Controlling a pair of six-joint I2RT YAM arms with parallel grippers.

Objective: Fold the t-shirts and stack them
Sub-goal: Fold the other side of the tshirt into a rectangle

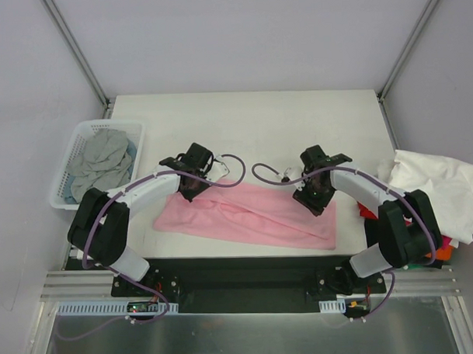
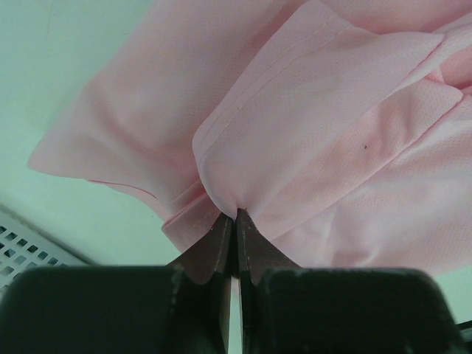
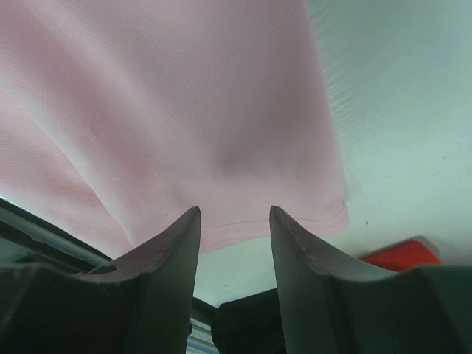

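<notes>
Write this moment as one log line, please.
left hand: shut on pink t-shirt | right hand: open, by its edge | grey t-shirts: in basket

One shirt [image 1: 245, 214] lies across the near middle of the table [image 1: 258, 122], reaching from left of centre to right of centre. A basket [image 1: 64, 171] at the table's left edge, behind the shirt's left end, holds more shirts [image 1: 104, 162]. A shirt pile [image 1: 439, 189] sits at the right edge.

Both arms reach forward, elbows bent, wrists angled toward each other. On left, left gripper [image 1: 190, 190] tips down, jaws pressed together. On right, right gripper [image 1: 313, 199] tips down, jaws parted.
</notes>
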